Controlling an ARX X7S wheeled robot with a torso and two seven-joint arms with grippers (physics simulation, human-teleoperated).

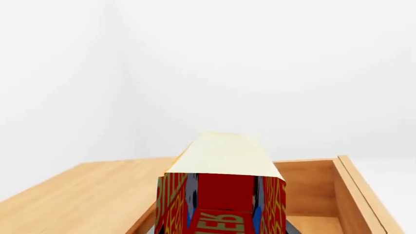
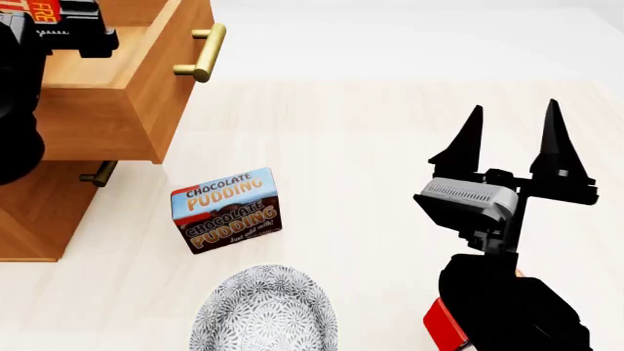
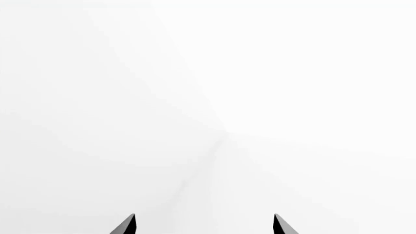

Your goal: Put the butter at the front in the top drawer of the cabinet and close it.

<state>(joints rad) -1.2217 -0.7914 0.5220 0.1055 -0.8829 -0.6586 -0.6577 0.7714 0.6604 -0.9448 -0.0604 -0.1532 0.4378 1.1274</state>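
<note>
The butter (image 1: pixel 221 195), a red-and-orange carton with a cream end face, is held between my left gripper's jaws and fills the near part of the left wrist view. It hangs over the pulled-out top drawer (image 1: pixel 354 195) of the cabinet (image 2: pixel 29 212). In the head view my left gripper (image 2: pixel 58 29) is at the top left, above the open top drawer (image 2: pixel 146 88), with the butter (image 2: pixel 44 9) in it. My right gripper (image 2: pixel 512 135) stands open over the floor at the right, holding nothing, and its two fingertips (image 3: pixel 128 225) show against white.
A chocolate pudding box (image 2: pixel 226 210) lies in front of the cabinet, and a patterned bowl (image 2: pixel 263 311) sits nearer me. The corner of a red carton (image 2: pixel 443 325) peeks out beside my right arm. The lower drawer's handle (image 2: pixel 98 174) shows under the open drawer's brass handle (image 2: pixel 203 51).
</note>
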